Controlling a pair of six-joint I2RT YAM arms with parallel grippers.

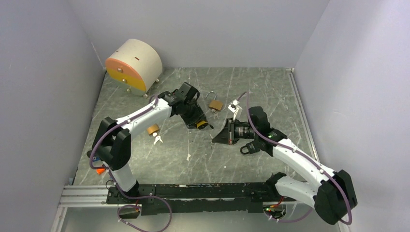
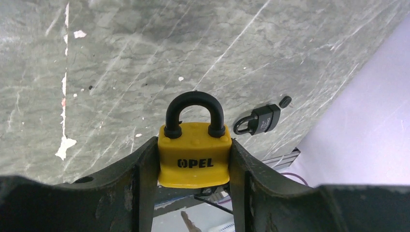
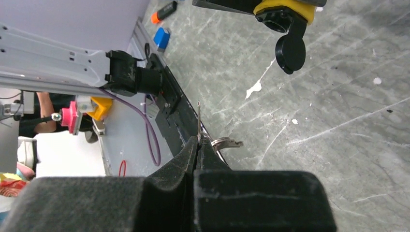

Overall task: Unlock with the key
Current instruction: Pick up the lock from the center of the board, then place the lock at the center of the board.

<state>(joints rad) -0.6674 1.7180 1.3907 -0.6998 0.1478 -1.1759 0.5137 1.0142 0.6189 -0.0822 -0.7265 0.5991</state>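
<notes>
My left gripper (image 2: 194,147) is shut on a yellow padlock (image 2: 194,157) with a black shackle, which it holds by the sides of the body, shackle pointing away from the wrist. In the top view this padlock (image 1: 203,124) hangs just above the table's middle. My right gripper (image 3: 197,144) is shut on a thin metal key (image 3: 198,121) that sticks out edge-on past the fingertips, with a second key (image 3: 228,142) on the same ring beside it. The yellow padlock's underside (image 3: 285,10) and its dangling black keyhole cover (image 3: 290,48) face the right wrist camera, a short gap ahead of the key.
A black padlock (image 1: 249,148) lies under the right forearm. A brass padlock (image 1: 215,104) and a pair of metal keys lie farther back. A small brass lock (image 1: 153,129) with keys (image 1: 157,139) sits to the left. A round drawer toy (image 1: 134,65) stands at the back left.
</notes>
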